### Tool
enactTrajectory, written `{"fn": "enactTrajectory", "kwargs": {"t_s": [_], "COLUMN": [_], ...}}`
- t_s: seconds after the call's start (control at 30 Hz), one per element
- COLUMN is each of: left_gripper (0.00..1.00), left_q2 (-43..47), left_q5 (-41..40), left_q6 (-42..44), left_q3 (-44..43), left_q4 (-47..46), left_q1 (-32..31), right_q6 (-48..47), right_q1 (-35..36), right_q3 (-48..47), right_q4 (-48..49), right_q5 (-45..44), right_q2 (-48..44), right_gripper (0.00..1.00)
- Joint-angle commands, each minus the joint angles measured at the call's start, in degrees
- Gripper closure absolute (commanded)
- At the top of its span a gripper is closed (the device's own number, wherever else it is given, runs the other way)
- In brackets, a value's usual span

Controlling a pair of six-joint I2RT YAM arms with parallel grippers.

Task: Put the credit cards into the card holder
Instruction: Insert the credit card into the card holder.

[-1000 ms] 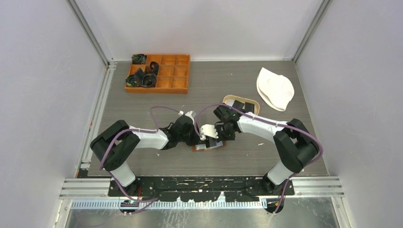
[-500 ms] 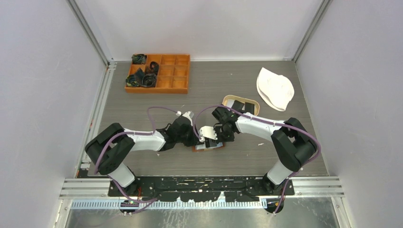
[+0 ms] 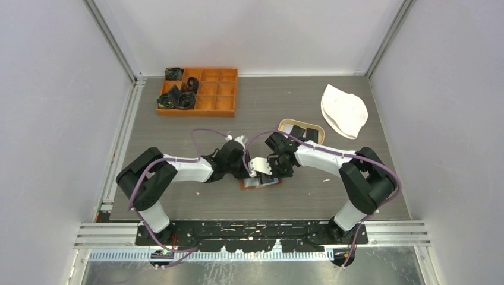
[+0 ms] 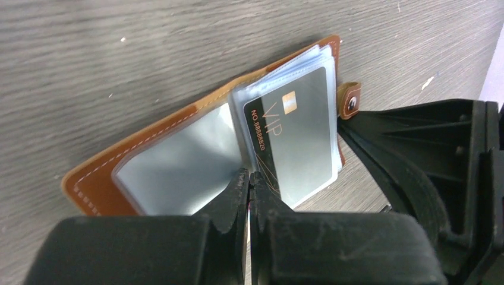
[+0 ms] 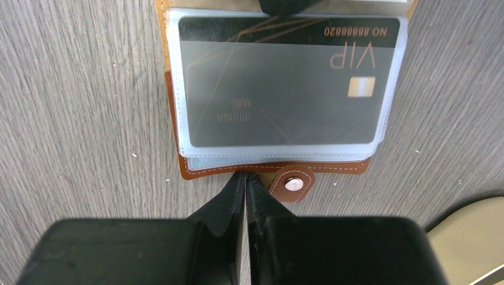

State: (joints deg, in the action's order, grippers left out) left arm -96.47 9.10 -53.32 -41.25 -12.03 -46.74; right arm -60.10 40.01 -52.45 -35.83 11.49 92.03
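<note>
Card holder (image 3: 249,186) lies open by the desk's (image 3: 309,107) near edge, midway, long axis along it | VIP credit card (image 5: 279,89) sleeved, long side parallel to the snap tab (image 5: 291,184) edge | I see left gripper (image 4: 248,181) closed at the sleeve edge, right gripper (image 5: 245,181) closed against the holder's rim; can't tell if either pinches anything

overhead, both wrists close over card holder (image 4: 178,148)
</note>
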Motion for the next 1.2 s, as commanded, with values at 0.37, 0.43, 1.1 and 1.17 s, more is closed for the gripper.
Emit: {"fn": "enactTrajectory", "kwargs": {"t_s": [0.37,0.43,1.1,1.17], "left_gripper": [0.99,0.99,0.85,0.83], "left_q2": [-2.4,-1.3,16.0,16.4], "left_q5": [3.9,2.8,-1.7,0.4], "left_q6": [1.3,1.3,12.1,10.6], "left_q3": [-4.6,-3.3,12.7,15.0], "left_q4": [-1.1,-1.2,-18.4,-22.7], "left_q1": [-0.4,-0.4,2.3,3.9], "right_q6": [2.0,2.8,37.9,40.5], "right_q1": [0.5,0.2,-16.2,-16.5], "right_q3": [-1.3,-1.8,-6.0,-4.7], "right_q4": [0.4,0.3,-4.3,-3.3], "right_q5": [1.5,0.8,42.0,42.6], "right_q2": [-1.0,-1.7,-9.8,-7.9], "right_gripper": [0.88,0.86,0.00,0.01]}}
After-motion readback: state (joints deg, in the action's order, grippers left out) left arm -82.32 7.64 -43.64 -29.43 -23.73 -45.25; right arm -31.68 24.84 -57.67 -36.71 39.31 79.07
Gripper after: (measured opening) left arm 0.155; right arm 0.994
